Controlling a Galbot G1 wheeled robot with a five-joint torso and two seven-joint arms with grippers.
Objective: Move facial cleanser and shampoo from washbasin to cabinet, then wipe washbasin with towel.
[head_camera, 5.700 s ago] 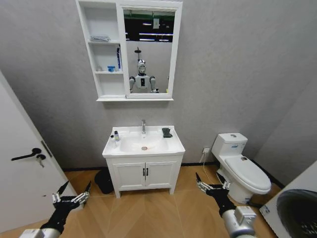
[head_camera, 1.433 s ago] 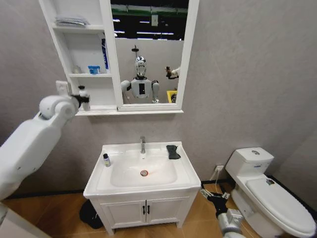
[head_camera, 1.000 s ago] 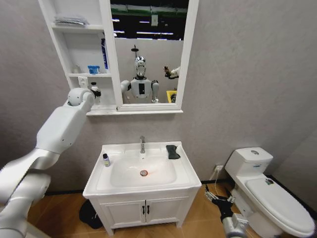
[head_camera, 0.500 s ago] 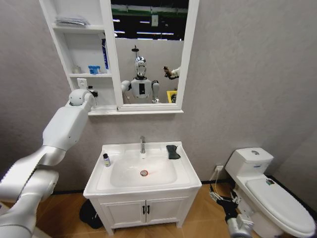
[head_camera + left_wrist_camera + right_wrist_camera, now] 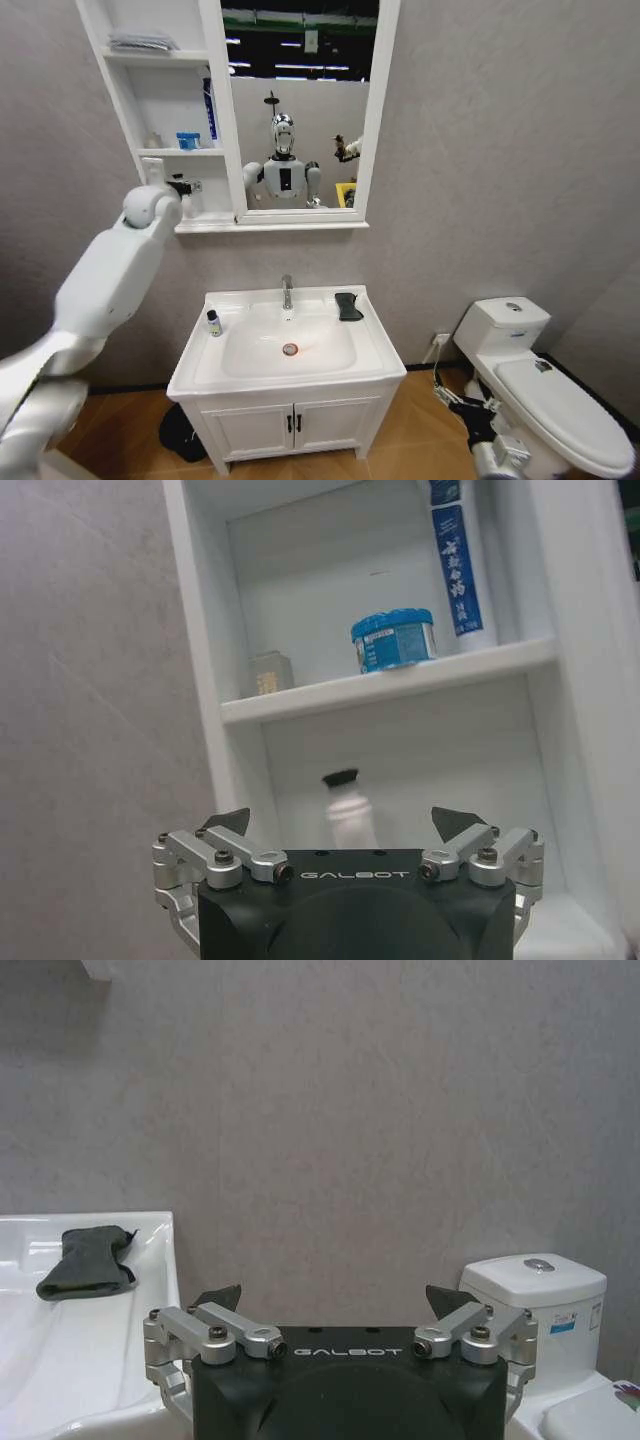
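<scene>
My left gripper (image 5: 342, 825) hangs spread wide at the white wall-mounted open-shelf cabinet (image 5: 133, 110).
White black-capped bottle (image 5: 347, 810) stands upright on the bottom shelf, clear of both walls; right gripper (image 5: 332, 1300) is spread too.

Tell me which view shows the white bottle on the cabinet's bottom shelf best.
The left wrist view: the white bottle with its black cap stands close ahead of the open left gripper. In the head view it is small and partly hidden by the arm. The right wrist view faces the washbasin instead.

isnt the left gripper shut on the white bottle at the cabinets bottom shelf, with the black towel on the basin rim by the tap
Not quite. The left wrist view shows the left gripper open, the white bottle standing free on the cabinet bottom shelf. The towel does lie on the washbasin rim.
</scene>
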